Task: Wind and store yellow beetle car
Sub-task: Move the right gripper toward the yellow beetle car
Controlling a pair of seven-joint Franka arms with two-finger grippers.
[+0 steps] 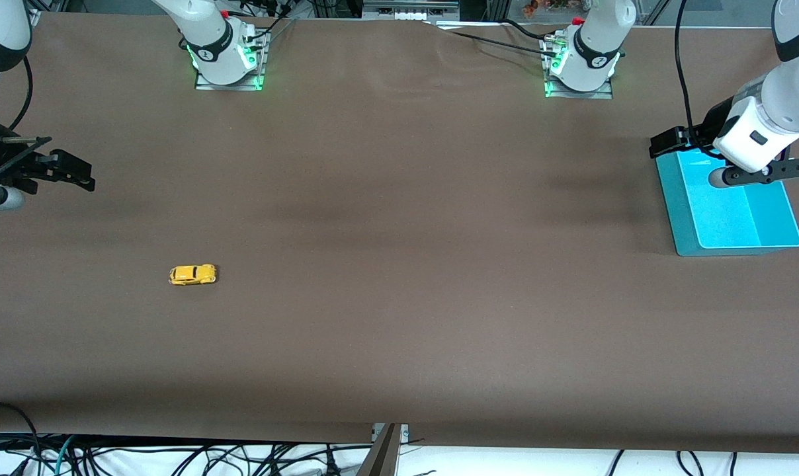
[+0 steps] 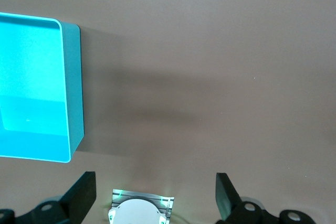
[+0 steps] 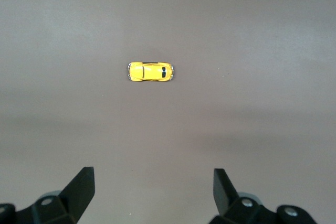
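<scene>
Brown table [image 1: 399, 297] mostly bare; teal bin [image 1: 730, 205] at right edge of the front frame, left gripper [image 1: 687, 142] released over it. Right gripper [image 1: 62, 173] released, empty, hanging at left edge. Yellow beetle car [image 1: 192, 274] sits lower left: likely light, rigid, slick; pinch across its sides.

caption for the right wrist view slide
Open right gripper above the brown table, yellow beetle car ahead.
</scene>
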